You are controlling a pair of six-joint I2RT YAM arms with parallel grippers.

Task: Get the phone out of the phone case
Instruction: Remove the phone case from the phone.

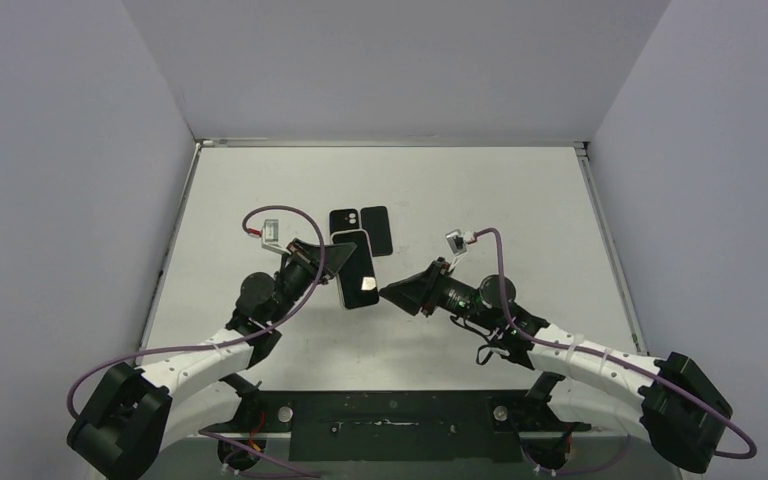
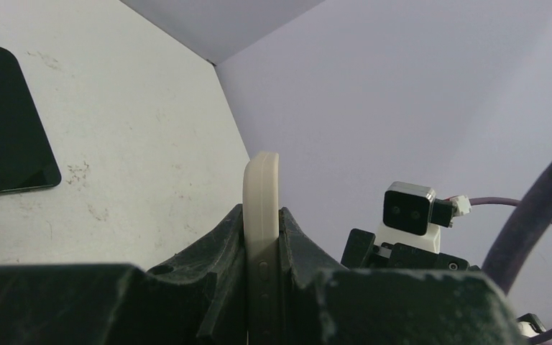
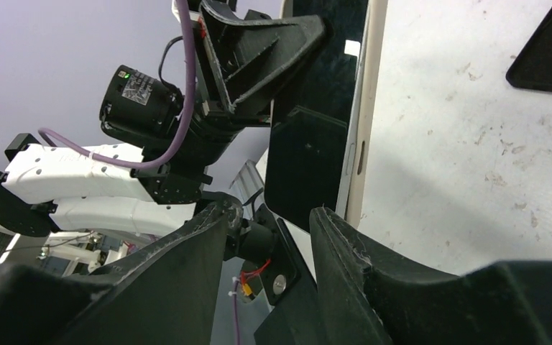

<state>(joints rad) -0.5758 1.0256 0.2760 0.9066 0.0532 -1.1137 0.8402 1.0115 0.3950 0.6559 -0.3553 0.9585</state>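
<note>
The left gripper [image 1: 337, 257] is clenched on the edge of the cream case [image 2: 261, 192], holding it above the table [image 1: 520, 200] with the phone [image 1: 358, 274] still inside, screen facing up. The right gripper [image 1: 389, 293] sits just beside the phone's near corner, its jaws apart and gripping nothing. Two dark slabs [image 1: 361, 226] lie on the table behind.
</note>
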